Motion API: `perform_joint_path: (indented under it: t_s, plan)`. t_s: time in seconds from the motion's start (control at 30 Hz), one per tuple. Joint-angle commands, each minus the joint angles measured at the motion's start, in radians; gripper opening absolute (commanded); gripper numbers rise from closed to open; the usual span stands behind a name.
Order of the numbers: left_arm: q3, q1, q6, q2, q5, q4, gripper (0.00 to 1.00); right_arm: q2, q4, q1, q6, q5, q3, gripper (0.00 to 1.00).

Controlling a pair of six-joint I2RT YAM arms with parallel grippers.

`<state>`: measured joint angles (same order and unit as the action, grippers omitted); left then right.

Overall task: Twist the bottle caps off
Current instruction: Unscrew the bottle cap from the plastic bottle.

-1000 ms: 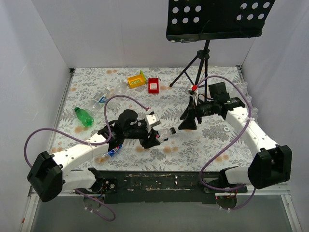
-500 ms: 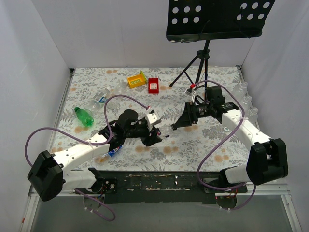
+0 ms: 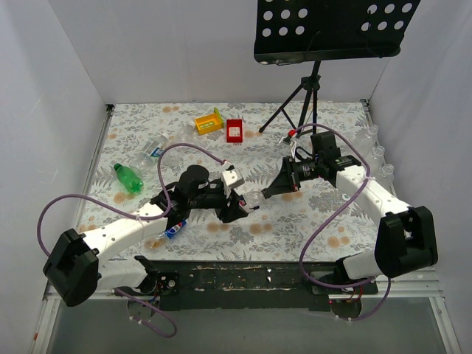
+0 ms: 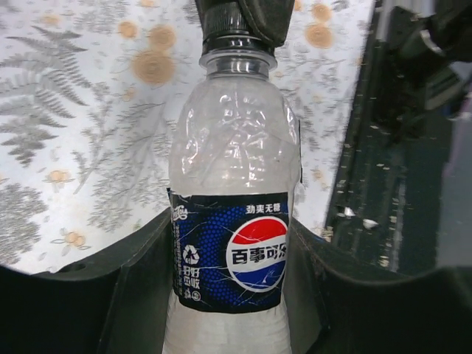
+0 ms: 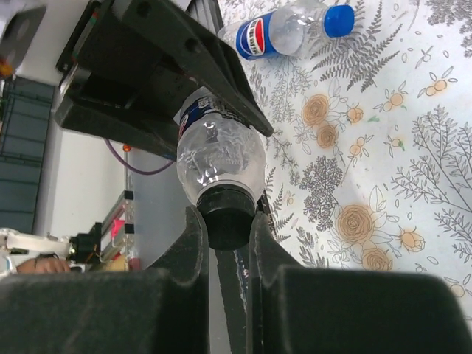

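My left gripper [image 4: 232,274] is shut on a clear bottle [image 4: 236,169] at its blue label, holding it off the table with the neck towards the right arm. In the top view this gripper [image 3: 234,206] is at the table's middle, the bottle [image 3: 251,199] sticking out to its right. The bottle's black cap [image 5: 226,214] sits between the fingers of my right gripper [image 5: 225,230], which is shut on it. From above, the right gripper [image 3: 265,193] meets the bottle's end. The same cap [image 4: 227,21] shows at the top of the left wrist view.
A second blue-labelled bottle [image 5: 284,33] with a blue cap [image 5: 339,18] lies near the left arm [image 3: 175,230]. A green bottle [image 3: 127,178] and clear bottles [image 3: 151,147] lie at the left. A yellow tray [image 3: 209,122], a red tray [image 3: 234,130] and a tripod [image 3: 306,96] stand at the back.
My right gripper has moved left to the bottle's neck and shut on the black cap. The left gripper has kept hold of the bottle, shifting slightly.
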<state>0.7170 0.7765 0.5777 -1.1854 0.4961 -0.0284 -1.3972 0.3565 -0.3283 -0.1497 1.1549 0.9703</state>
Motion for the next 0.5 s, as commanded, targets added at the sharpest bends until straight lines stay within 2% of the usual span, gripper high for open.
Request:
perform_joint_path:
  t_s: [0.0,0.03,0.1,0.2,0.23,0.3,0.33,0.47]
  plan:
    - [-0.016,-0.094,0.115,0.021,0.242,0.076,0.0,0.03,0.161,-0.021,0.311,0.152,0.079,0.01]
    - [-0.021,-0.127,0.141,0.018,0.319,0.091,0.0,0.032,0.236,-0.021,0.461,0.188,0.108,0.01]
    - [-0.025,-0.186,0.194,-0.008,0.5,0.113,0.0,0.014,0.527,-0.034,0.841,0.203,0.2,0.01]
    - [-0.01,-0.235,0.254,-0.063,0.715,0.124,0.0,-0.038,0.883,-0.08,1.384,0.135,0.344,0.01]
    - [-0.007,-0.24,0.27,-0.084,0.776,0.133,0.0,-0.052,0.953,-0.1,1.5,0.111,0.373,0.01]
    - [0.004,-0.243,0.283,-0.114,0.84,0.127,0.0,-0.031,0.944,-0.123,1.602,0.016,0.381,0.01]
    - [0.013,-0.244,0.283,-0.124,0.863,0.127,0.0,-0.008,0.882,-0.133,1.619,-0.025,0.363,0.01]
    - [0.041,-0.246,0.252,-0.141,0.877,0.081,0.0,0.142,0.52,-0.186,1.442,-0.294,0.217,0.01]
